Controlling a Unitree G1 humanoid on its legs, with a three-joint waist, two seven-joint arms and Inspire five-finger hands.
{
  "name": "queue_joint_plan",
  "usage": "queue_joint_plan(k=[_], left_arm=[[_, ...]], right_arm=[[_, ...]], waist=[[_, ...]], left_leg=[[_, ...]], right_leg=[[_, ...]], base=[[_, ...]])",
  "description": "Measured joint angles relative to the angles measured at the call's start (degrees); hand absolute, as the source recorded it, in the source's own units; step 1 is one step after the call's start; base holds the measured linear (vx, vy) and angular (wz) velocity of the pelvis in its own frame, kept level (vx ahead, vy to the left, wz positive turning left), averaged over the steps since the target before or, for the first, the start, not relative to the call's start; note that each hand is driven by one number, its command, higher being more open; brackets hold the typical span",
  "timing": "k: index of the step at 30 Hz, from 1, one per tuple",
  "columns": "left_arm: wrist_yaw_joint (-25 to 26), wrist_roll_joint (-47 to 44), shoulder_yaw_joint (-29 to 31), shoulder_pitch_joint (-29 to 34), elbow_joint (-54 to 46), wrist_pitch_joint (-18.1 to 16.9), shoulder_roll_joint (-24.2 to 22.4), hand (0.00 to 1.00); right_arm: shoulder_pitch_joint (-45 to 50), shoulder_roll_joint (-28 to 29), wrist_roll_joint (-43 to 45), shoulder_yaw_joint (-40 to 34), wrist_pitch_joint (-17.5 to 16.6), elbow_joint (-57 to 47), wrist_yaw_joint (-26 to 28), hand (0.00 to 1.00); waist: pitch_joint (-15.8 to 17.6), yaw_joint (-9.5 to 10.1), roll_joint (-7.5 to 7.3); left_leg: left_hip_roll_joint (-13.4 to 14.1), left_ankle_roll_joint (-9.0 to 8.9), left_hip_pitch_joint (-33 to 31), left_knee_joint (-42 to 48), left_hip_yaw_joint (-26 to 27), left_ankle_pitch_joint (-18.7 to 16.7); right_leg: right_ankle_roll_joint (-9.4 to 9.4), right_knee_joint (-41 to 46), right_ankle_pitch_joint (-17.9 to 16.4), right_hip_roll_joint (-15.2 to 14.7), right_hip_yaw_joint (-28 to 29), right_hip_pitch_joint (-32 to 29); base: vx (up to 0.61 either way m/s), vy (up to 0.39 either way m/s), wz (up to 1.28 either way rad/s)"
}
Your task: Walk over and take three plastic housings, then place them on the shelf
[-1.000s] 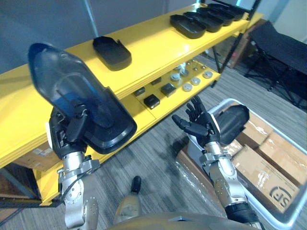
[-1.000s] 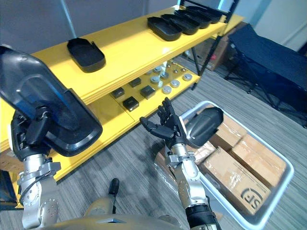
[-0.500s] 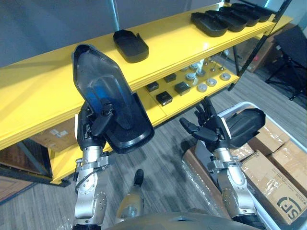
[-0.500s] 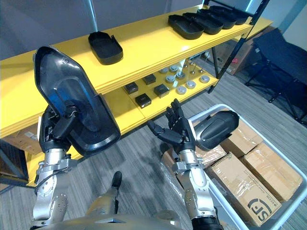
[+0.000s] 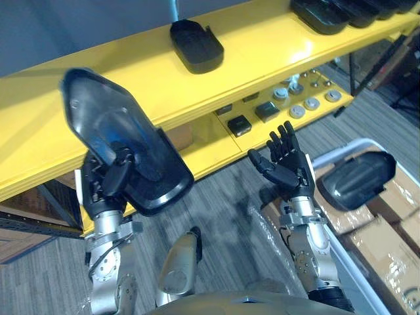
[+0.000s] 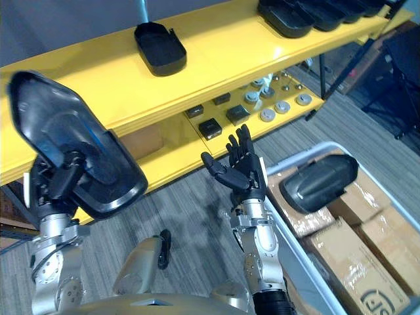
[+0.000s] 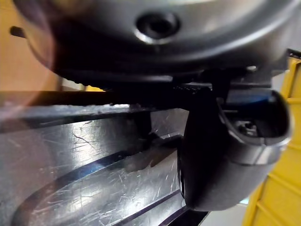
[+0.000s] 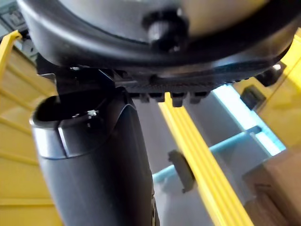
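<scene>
My left hand [image 5: 105,187] is shut on a large black plastic housing [image 5: 118,144], held upright and tilted in front of the yellow shelf [image 5: 262,49]; its thumb [image 7: 225,150] presses on the housing's glossy inside. Further along the top board lies one black housing [image 5: 195,44], and several more housings [image 6: 308,13] sit in a row at the far right end. My right hand [image 5: 287,167] is raised, open and holds nothing. Another dark housing [image 5: 357,179] rests in the grey bin [image 6: 305,259] on the floor to the right.
The lower shelf board [image 5: 210,141] carries small black boxes [image 5: 239,125] and round metal parts [image 5: 305,105]. Cardboard boxes [image 6: 354,256] fill the bin beside my right arm. Grey carpet [image 5: 223,203] lies between me and the shelf.
The camera has moved nearer the shelf and looks further down. My left hand with the housing has dropped lower and leftward in view. The right hand stays raised and open.
</scene>
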Motion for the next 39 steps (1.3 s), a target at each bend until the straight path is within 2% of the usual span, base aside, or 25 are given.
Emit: queue_joint_plan(k=[1, 2, 3, 4, 6, 7, 9, 11, 12, 13, 14, 16, 19, 21, 23, 24, 25, 26, 28, 30, 31, 32, 33, 35, 39], left_arm=[[-1.07, 0.01, 1.34, -0.05, -0.25, 0.01, 0.35, 0.00], [-1.17, 0.01, 1.67, -0.04, -0.31, 0.01, 0.46, 0.00], [-1.13, -0.01, 1.77, -0.11, -0.31, 0.02, 0.52, 0.00], [-0.82, -0.06, 1.86, -0.33, -0.31, 0.02, 0.26, 0.00], [-0.57, -0.06, 1.20, -0.50, -0.31, 0.08, 0.38, 0.00], [0.30, -0.06, -0.08, -1.55, -0.30, 0.25, 0.30, 0.00], [1.44, 0.01, -1.10, -2.97, -0.20, 0.26, 0.36, 0.00], [2.46, 0.03, -1.56, -6.25, 1.65, 0.26, 0.57, 0.00], [2.60, 0.02, -1.58, -6.68, 2.09, 0.27, 0.62, 0.00], [3.02, 0.02, -1.63, -7.67, 3.32, 0.29, 1.65, 0.00], [2.90, 0.01, -1.79, -8.06, 4.71, 0.23, 1.76, 0.00], [2.89, -0.02, -2.93, -6.23, 5.04, 0.82, 0.94, 0.00], [2.53, -0.35, -3.12, -5.43, 5.03, 0.86, 0.23, 0.00], [2.31, -1.55, -3.25, -5.39, 5.03, 0.86, 0.04, 0.00], [2.45, -1.83, -3.24, -5.36, 5.03, 0.86, -0.05, 0.00], [2.35, -1.77, -3.37, -5.41, 5.03, 0.86, -0.15, 0.00], [1.69, -1.66, -3.58, -5.65, 5.02, 0.86, -0.22, 0.00], [1.11, -1.63, -3.58, -5.80, 5.02, 0.86, -0.22, 0.00], [-0.67, -0.60, -3.76, -6.23, 5.02, 0.76, -0.21, 0.00], [-1.38, 1.64, -3.92, -6.10, 5.02, 0.55, -0.22, 0.00], [-1.29, 5.02, -3.80, -6.16, 5.00, 0.45, -0.02, 0.00], [-1.31, 5.85, -3.62, -6.15, 4.98, 0.44, 0.36, 0.00], [-1.41, 7.13, -3.33, -6.14, 4.97, 0.44, 1.12, 0.00], [-2.56, 7.29, -3.05, -6.43, 4.60, 0.50, 3.63, 0.00], [-5.73, 7.93, -1.97, -6.99, 3.45, 0.94, 7.44, 0.00]], right_arm=[[0.33, 0.54, -0.05, -0.03, -0.75, -0.64, -0.85, 1.00], [0.21, 0.70, -0.12, -0.10, -1.05, -0.73, -0.85, 1.00], [0.10, 1.05, -0.65, -0.08, -1.79, -0.78, -0.79, 1.00], [-0.47, 0.97, -2.31, -0.08, -2.42, -1.07, -0.62, 1.00], [-1.73, 0.46, -4.45, -0.04, -2.50, -1.72, -0.11, 1.00], [-2.00, -1.53, -4.40, -0.07, -2.88, -4.10, 0.89, 1.00], [-3.64, -3.93, -4.39, -0.12, -3.34, -6.20, 1.92, 1.00], [-5.66, -5.74, -4.38, -1.27, -4.60, -8.94, 2.58, 1.00], [-5.80, -5.75, -4.38, -1.54, -4.76, -9.23, 2.63, 1.00], [-5.90, -5.68, -4.32, -2.53, -5.69, -10.45, 2.84, 1.00], [-6.22, -6.73, -4.38, -3.53, -6.83, -10.83, 3.13, 1.00], [-6.53, -9.26, -4.33, -4.89, -7.23, -11.03, 2.87, 1.00], [-7.95, -10.47, -4.25, -7.74, -7.13, -11.13, 2.92, 1.00], [-8.16, -10.81, -3.76, -8.61, -6.70, -12.58, 3.01, 1.00], [-7.68, -10.96, -3.65, -8.79, -6.49, -14.44, 3.35, 1.00], [-7.16, -10.93, -3.59, -9.16, -6.39, -15.94, 3.85, 1.00], [-6.06, -10.76, -3.39, -10.42, -6.40, -17.70, 4.38, 1.00], [-5.44, -10.36, -3.19, -11.14, -6.41, -18.32, 4.49, 1.00], [-4.08, -8.83, -1.45, -13.28, -6.44, -18.63, 3.52, 1.00], [-3.52, -8.78, -0.65, -14.32, -6.61, -18.60, 3.07, 1.00], [-3.44, -8.20, 3.07, -13.96, -7.48, -17.98, 3.59, 1.00], [-3.43, -7.19, 4.03, -13.55, -7.77, -17.43, 3.74, 1.00], [-3.21, -5.30, 5.13, -12.48, -7.89, -16.72, 3.60, 1.00], [-2.75, -3.00, 4.93, -10.60, -8.28, -15.64, 2.93, 1.00], [-0.54, -0.03, 4.47, -5.76, -8.34, -12.51, 3.31, 1.00]], waist=[[-0.69, -0.56, -0.49], [-0.75, -0.48, -0.67], [-0.99, -0.74, -0.99], [-0.99, -0.72, -0.98], [-1.28, -0.92, -0.43], [-2.26, -1.42, 1.05], [-2.98, -2.47, 2.56], [-3.49, -4.02, 2.82], [-3.59, -4.19, 2.57], [-4.78, -5.04, -0.08], [-5.14, -5.20, -0.30], [-6.58, -5.16, 2.73], [-7.39, -4.68, 4.11], [-7.40, -4.28, 4.32], [-7.42, -3.80, 4.33], [-7.41, -4.03, 4.17], [-7.30, -4.76, 4.04], [-7.25, -5.25, 3.97], [-6.76, -6.11, 3.56], [-7.00, -5.72, 5.12], [-6.84, -5.58, 5.79], [-6.84, -5.24, 5.52], [-6.70, -5.42, 4.15], [-6.85, -5.38, 2.91], [-6.86, -5.59, 1.39]], left_leg=[[-1.25, 0.72, 0.99, -1.62, -1.20, -0.46], [-1.52, 1.28, 1.99, -2.83, -1.77, -0.28], [-1.68, 2.08, 3.65, -4.92, -2.67, 0.13], [-1.81, 2.49, 6.32, -7.65, -3.64, 0.58], [-1.42, 1.96, 10.91, -11.67, -5.01, 1.17], [-0.35, 1.92, 13.06, -14.10, -6.35, 1.17], [1.02, 1.57, 14.52, -15.81, -7.78, 0.99], [1.91, -0.42, 16.37, -16.11, -10.59, 0.14], [1.86, -0.84, 16.65, -16.02, -11.09, -0.13], [0.37, -3.01, 16.92, -15.41, -13.25, -1.88], [0.20, -4.48, 16.87, -13.64, -15.51, -3.98], [4.43, -5.32, 15.94, -13.25, -15.90, -4.82], [8.36, -7.25, 16.98, -17.24, -15.39, -2.89], [9.17, -7.23, 16.83, -17.27, -13.06, -1.88], [9.52, -6.53, 16.92, -17.33, -9.89, -0.93], [9.39, -5.20, 17.15, -18.44, -7.40, 0.35], [9.45, -2.09, 17.83, -19.56, -2.90, -0.05], [9.99, -1.55, 17.68, -19.31, -0.66, -0.36], [13.35, -2.40, 17.31, -17.82, 3.53, -0.26], [15.42, -3.51, 17.81, -17.81, 3.50, 0.67], [14.85, -8.78, 18.18, -16.91, 4.73, 1.57], [13.22, -8.49, 18.70, -16.57, 5.85, 0.88], [10.54, -7.98, 18.81, -16.60, 7.51, -0.27], [8.25, -6.47, 17.69, -16.23, 10.00, -1.11], [7.94, -4.79, 18.17, -15.31, 13.57, -1.47]], right_leg=[[0.14, 7.89, 6.77, -0.79, 3.01, -4.62], [0.34, 10.25, 9.82, -0.81, 4.16, -5.87], [1.46, 12.99, 9.79, -0.52, 5.33, -7.29], [1.37, 14.83, 5.79, 0.80, 5.81, -9.02], [-0.43, 12.05, 2.21, 4.02, 5.10, -10.96], [-2.41, 6.50, 1.07, 7.56, 5.36, -13.84], [-2.24, 1.25, 1.39, 10.64, 8.21, -18.11], [0.04, -7.74, 5.74, 13.07, 14.36, -21.86], [-0.17, -9.76, 7.23, 13.13, 15.32, -21.81], [-1.15, -16.59, 16.82, 12.14, 17.52, -21.06], [1.65, -16.27, 20.11, 11.71, 16.13, -20.50], [0.28, -19.86, 19.43, 14.83, 12.29, -18.08], [-1.87, -22.51, 20.16, 17.30, 7.91, -15.37], [-2.67, -22.50, 19.61, 17.39, 6.11, -14.45], [-3.10, -22.54, 19.27, 16.87, 4.87, -13.28], [-2.93, -22.84, 18.93, 15.40, 3.30, -12.06], [-2.85, -23.53, 18.88, 13.54, 1.08, -10.47], [-2.70, -23.44, 18.77, 12.63, -0.03, -9.91], [-0.67, -23.14, 17.89, 9.39, -2.49, -7.29], [0.98, -22.01, 17.13, 8.04, -2.53, -7.32], [3.79, -19.77, 16.09, 5.42, -0.98, -8.61], [4.42, -19.73, 16.39, 4.31, 0.15, -8.77], [5.49, -21.96, 17.09, 2.19, 2.05, -8.55], [5.33, -26.03, 17.43, 0.49, 3.57, -8.66], [3.47, -27.40, 20.99, 0.96, 3.99, -8.59]], base=[[0.32, 0.193, 0.60], [0.40, 0.154, 0.54], [0.37, 0.020, 0.34], [0.43, -0.009, 0.34], [0.32, -0.024, 0.27], [0.24, -0.043, 0.36], [0.29, -0.086, 0.40], [0.31, -0.180, 0.62], [0.28, -0.281, 0.89], [0.26, -0.375, 0.99], [0.24, -0.381, 1.03], [0.18, -0.295, 0.63], [0.20, -0.275, 0.58], [0.11, -0.115, 0.47], [0.08, -0.037, 0.50], [0.03, 0.050, 0.89], [0.01, 0.084, 1.07], [-0.02, 0.087, 1.09], [-0.05, 0.168, 0.98], [-0.08, 0.354, 0.31], [-0.09, 0.488, -0.12], [-0.08, 0.418, -0.28], [-0.06, 0.385, -0.27], [-0.02, 0.345, -0.30], [0.07, 0.166, -0.35]])
